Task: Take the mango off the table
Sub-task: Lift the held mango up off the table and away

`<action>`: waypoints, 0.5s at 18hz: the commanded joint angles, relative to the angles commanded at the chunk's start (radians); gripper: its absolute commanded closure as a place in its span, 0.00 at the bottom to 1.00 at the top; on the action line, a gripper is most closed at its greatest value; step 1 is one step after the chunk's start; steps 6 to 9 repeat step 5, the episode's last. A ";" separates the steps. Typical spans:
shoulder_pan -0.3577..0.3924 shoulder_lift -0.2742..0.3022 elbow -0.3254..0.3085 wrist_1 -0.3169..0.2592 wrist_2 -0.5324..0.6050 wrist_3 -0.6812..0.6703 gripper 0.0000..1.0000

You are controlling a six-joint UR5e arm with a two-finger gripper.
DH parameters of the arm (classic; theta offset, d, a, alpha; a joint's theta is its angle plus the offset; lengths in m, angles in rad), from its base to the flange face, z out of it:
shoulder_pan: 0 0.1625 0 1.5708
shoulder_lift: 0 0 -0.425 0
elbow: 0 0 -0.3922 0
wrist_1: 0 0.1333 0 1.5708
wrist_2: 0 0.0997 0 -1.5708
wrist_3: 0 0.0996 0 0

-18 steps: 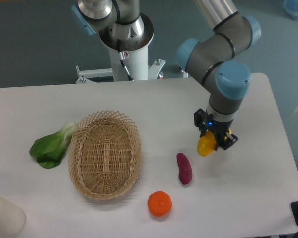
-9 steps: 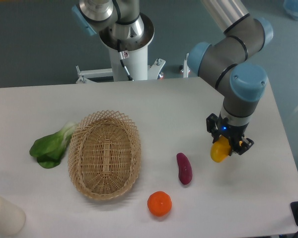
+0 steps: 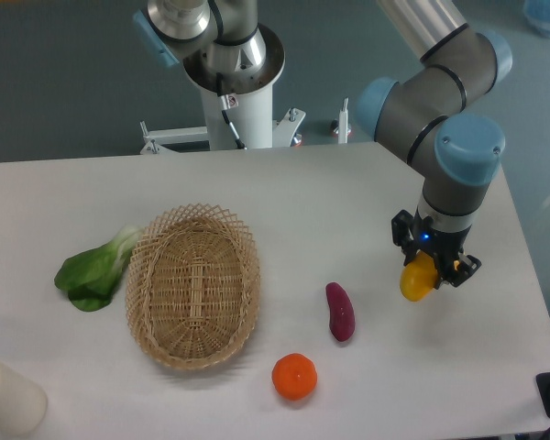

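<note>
The gripper [image 3: 422, 277] hangs over the right part of the table [image 3: 312, 183], pointing down, with its black fingers [image 3: 406, 236] pinching the mango [image 3: 417, 280] between them. The mango shows as a yellow lump below the gripper body, its upper part hidden by the fingers; whether it touches the tabletop or is clear of it cannot be told from this view. A small blue light glows on the gripper just above the fruit. To the left of the mango, well apart from it, the dark purple sweet potato [image 3: 340, 312] lies on the table, and the round orange fruit [image 3: 294, 377] sits near it, lower and further left. A woven oval basket [image 3: 193, 285] rests left of centre, and a leafy green vegetable [image 3: 96, 269] lies just beside the basket's left rim. A pale cylindrical object [image 3: 7, 398] shows at the bottom left corner, cut off by the frame edge.
</note>
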State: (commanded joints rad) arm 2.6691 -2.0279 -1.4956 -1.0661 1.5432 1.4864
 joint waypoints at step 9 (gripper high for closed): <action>0.000 0.002 -0.002 0.003 0.000 -0.002 0.58</action>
